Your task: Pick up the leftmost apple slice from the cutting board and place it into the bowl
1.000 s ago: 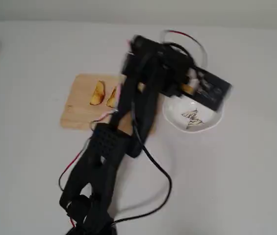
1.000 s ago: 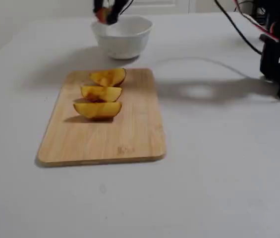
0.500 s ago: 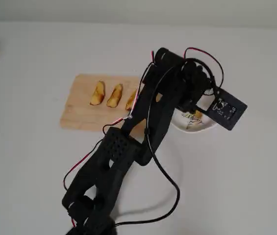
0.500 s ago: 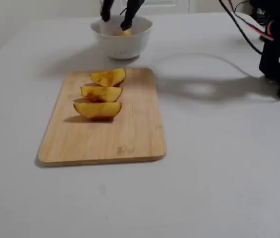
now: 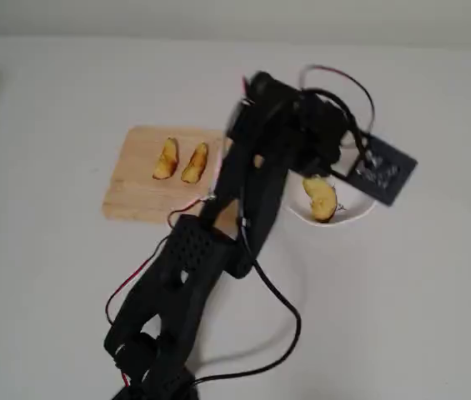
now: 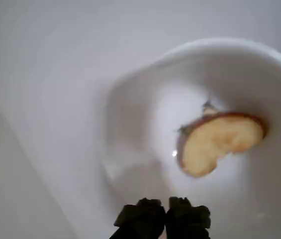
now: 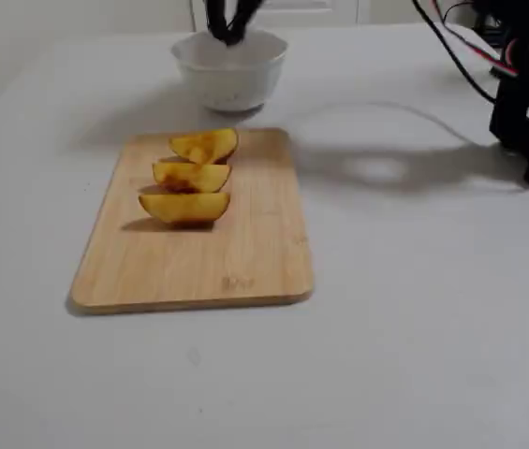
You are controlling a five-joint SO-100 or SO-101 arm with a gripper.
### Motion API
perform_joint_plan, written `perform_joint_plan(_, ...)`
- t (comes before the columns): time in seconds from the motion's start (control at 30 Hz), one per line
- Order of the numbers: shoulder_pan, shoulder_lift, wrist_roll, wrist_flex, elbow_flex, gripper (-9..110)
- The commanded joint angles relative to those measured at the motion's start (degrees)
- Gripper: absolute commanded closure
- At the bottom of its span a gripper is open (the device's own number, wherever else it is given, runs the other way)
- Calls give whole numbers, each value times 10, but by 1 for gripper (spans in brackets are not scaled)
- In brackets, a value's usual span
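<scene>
The apple slice (image 6: 220,142), pale flesh with a red-brown skin edge, lies inside the white bowl (image 6: 130,124); the overhead view also shows it (image 5: 322,198) in the bowl (image 5: 302,218). My gripper (image 6: 165,217) hangs just above the bowl with its two dark fingertips together and nothing between them. In the fixed view it (image 7: 230,34) sits over the bowl's (image 7: 231,79) rim. The wooden cutting board (image 7: 198,271) holds three narrower yellow-orange slices (image 7: 192,175).
The arm (image 5: 252,183) reaches across the right end of the cutting board (image 5: 131,196) and hides one slice there; two slices (image 5: 165,158) show. The arm's base and cables (image 7: 526,103) stand at the right in the fixed view.
</scene>
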Motion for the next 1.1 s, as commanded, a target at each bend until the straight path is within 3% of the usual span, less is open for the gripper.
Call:
perform_joint_plan(0.0, -26, 160, -7, 18, -40, 101)
perform_joint_plan(0.77, -154, 818, -14, 20, -1, 101)
perform_joint_plan(0.97, -210, 1036, -13, 15, 189, 101)
perform_joint_plan(1.07, -233, 1175, -2, -17, 372, 101)
